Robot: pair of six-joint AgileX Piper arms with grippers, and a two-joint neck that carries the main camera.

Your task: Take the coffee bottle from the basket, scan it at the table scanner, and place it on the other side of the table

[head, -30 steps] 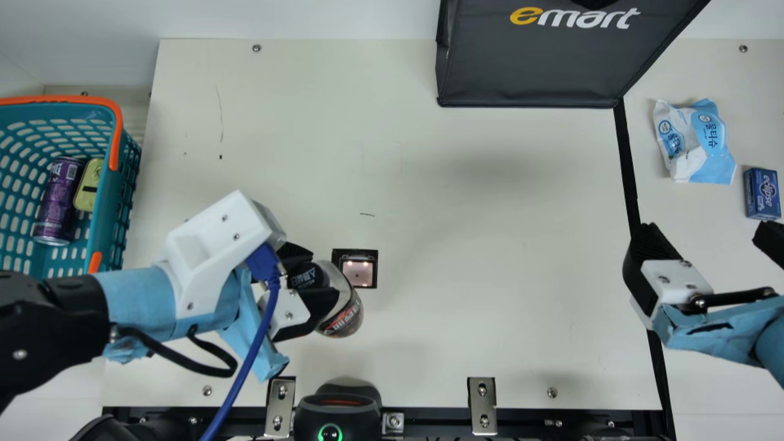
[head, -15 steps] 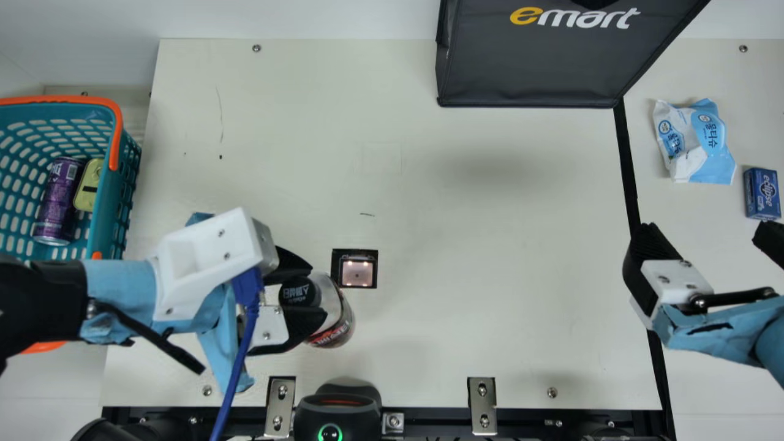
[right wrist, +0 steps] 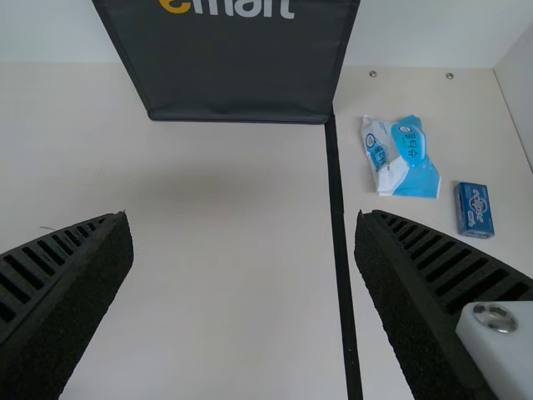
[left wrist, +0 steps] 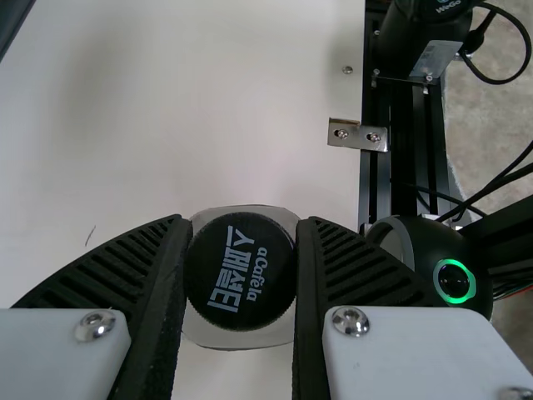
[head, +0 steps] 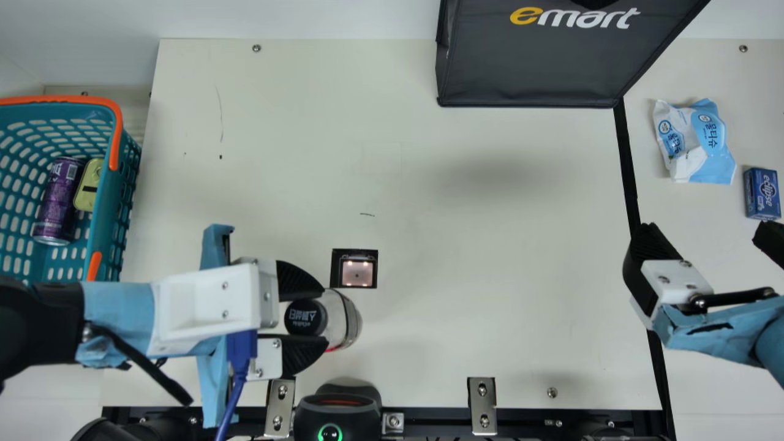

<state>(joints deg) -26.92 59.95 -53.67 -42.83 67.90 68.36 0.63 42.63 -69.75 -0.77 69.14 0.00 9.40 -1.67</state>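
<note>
My left gripper [head: 315, 318] is shut on the coffee bottle [head: 343, 320] in the main view, just below and left of the table scanner [head: 357, 273]. The black cap points toward the arm. In the left wrist view, the coffee bottle's cap [left wrist: 239, 271] sits between both fingers of my left gripper [left wrist: 241, 271]. At the right, my right gripper [head: 710, 236] stands open and holds nothing; the right wrist view has the same gripper [right wrist: 243, 225] with its fingers wide apart. The basket [head: 110, 202] is at the far left, with a purple can and a yellow tin inside.
A black bag [head: 539, 67] stands at the back. Past the black line on the right lie a wipes pack [head: 695, 141] and a small blue box [head: 762, 193]. A black device with a green ring [head: 337, 416] and metal brackets line the front edge.
My left gripper first drew back slightly, then moved toward the front edge with the bottle, turning so that the bottle lies more sideways. The right arm has kept still.
</note>
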